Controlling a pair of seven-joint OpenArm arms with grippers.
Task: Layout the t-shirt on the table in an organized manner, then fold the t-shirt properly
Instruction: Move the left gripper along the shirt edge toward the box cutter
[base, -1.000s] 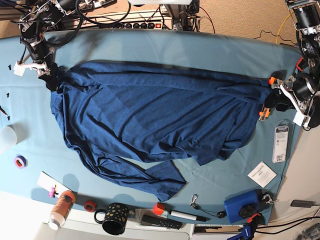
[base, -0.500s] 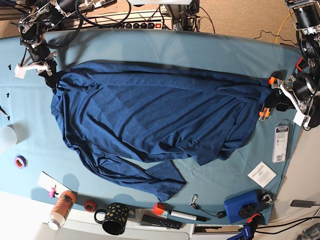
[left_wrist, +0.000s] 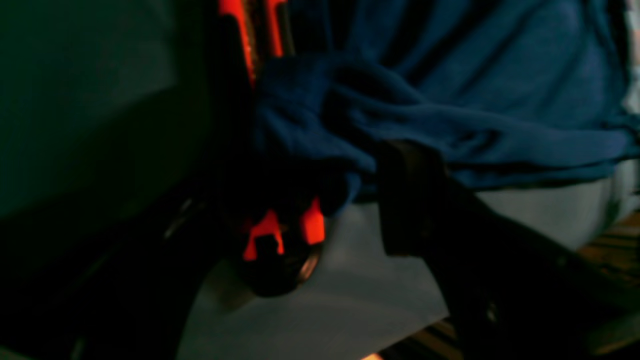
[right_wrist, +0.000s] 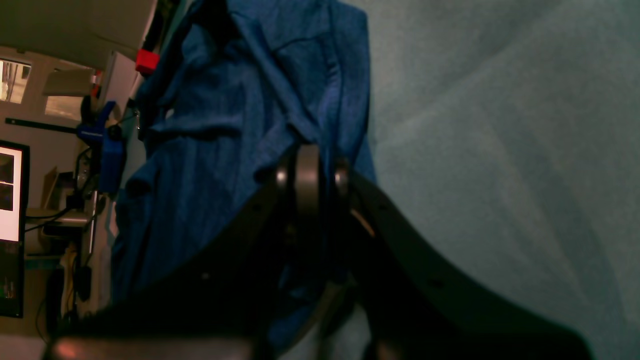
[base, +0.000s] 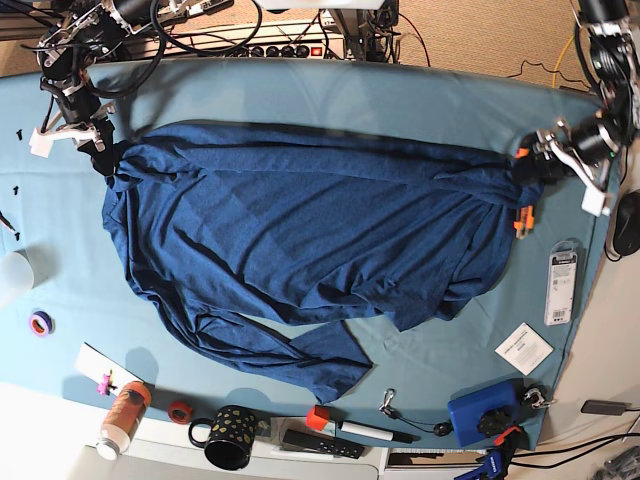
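While both arms sit at opposite ends, the t-shirt (base: 300, 230) lies spread but rumpled across the teal surface (base: 330, 95).
Right gripper (base: 97, 143) fingers clamped on the shirt's edge; left gripper (base: 527, 195) fingers apart w/ fabric bunched btwn them.

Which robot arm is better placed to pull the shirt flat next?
Probably the right: its gripper is shut on the t-shirt corner, ready to tug. The left gripper has open jaws at the opposite edge, holding nothing yet.

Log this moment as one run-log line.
stage: layout | t-shirt: spread, wrinkled, on table | right pincer: shut on t-shirt corner | left pincer: open around opposite edge
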